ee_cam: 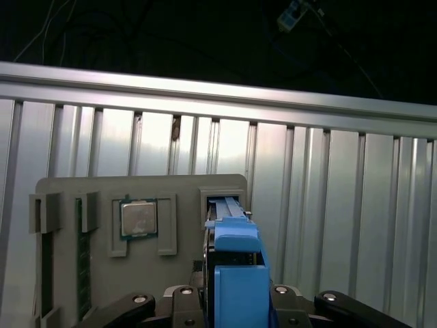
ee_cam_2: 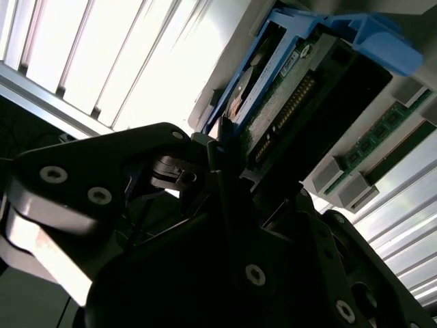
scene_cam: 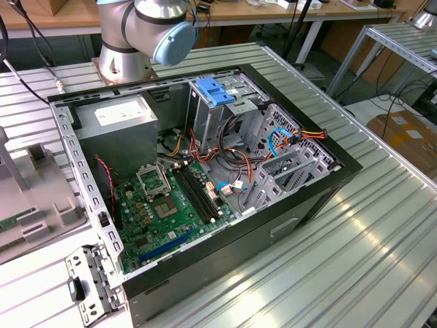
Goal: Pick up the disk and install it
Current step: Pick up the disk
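While at the tray (ee_cam: 75, 188), clamps the disk (ee_cam: 235, 236) with the gripper (ee_cam: 233, 280), on edge in one slot; nearby, a chip (ee_cam: 138, 219) in another pocket.

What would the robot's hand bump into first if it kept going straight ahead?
Probably the disk, standing in a slot of the grey holder right ahead of the hand. They may be touching; depth is hard to judge.

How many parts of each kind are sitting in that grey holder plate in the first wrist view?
Disk: 1
Processor chip: 1
Memory sticks: 2
Total: 4
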Controlling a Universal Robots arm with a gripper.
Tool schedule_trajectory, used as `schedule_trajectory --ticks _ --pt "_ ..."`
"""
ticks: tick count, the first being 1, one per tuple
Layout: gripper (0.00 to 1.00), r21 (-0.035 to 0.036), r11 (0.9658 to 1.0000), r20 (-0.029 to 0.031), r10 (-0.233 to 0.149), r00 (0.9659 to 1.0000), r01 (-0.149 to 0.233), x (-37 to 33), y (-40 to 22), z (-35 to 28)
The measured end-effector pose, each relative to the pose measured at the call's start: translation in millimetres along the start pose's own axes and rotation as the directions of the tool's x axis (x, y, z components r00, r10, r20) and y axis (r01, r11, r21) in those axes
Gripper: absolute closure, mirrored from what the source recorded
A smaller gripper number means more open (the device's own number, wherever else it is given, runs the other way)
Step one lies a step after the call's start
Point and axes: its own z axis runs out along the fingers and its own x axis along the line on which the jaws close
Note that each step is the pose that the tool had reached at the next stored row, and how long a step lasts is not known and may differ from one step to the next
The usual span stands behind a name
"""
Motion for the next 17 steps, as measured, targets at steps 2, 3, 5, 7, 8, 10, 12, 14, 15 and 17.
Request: schedule_trajectory --ticks 2,3,5,7,8,10,12,14,15,17 --pt "0.63 0.0000 1.0000 0.0000 0.000 1.0000 0.000 -0.1 0.1 -1.6" --pt "0.63 0.0000 1.0000 0.0000 0.000 1.0000 0.000 -0.1 0.1 -2.5" --pt "0.63 -0.0001 1.0000 0.0000 0.000 1.0000 0.000 -0.2 0.2 -4.2" --pt "0.63 0.0000 1.0000 0.0000 0.000 1.0000 0.000 -0.3 0.3 -5.9" --pt "0.63 0.0000 1.0000 0.0000 0.000 1.0000 0.000 -0.3 0.3 -6.9" --pt "0.63 -0.0001 1.0000 0.0000 0.000 1.0000 0.000 -0.4 0.4 -8.7" --pt "0.63 0.0000 1.0000 0.0000 0.000 1.0000 0.000 -0.5 0.6 -10.9" --pt "0.63 0.0000 1.0000 0.0000 0.000 1.0000 0.000 -0.6 0.6 -12.7" --pt "0.63 0.0000 1.0000 0.0000 0.000 1.0000 0.000 -0.7 0.7 -13.8" --pt "0.63 -0.0001 1.0000 -0.0001 0.000 1.0000 0.000 -0.8 0.8 -16.4"
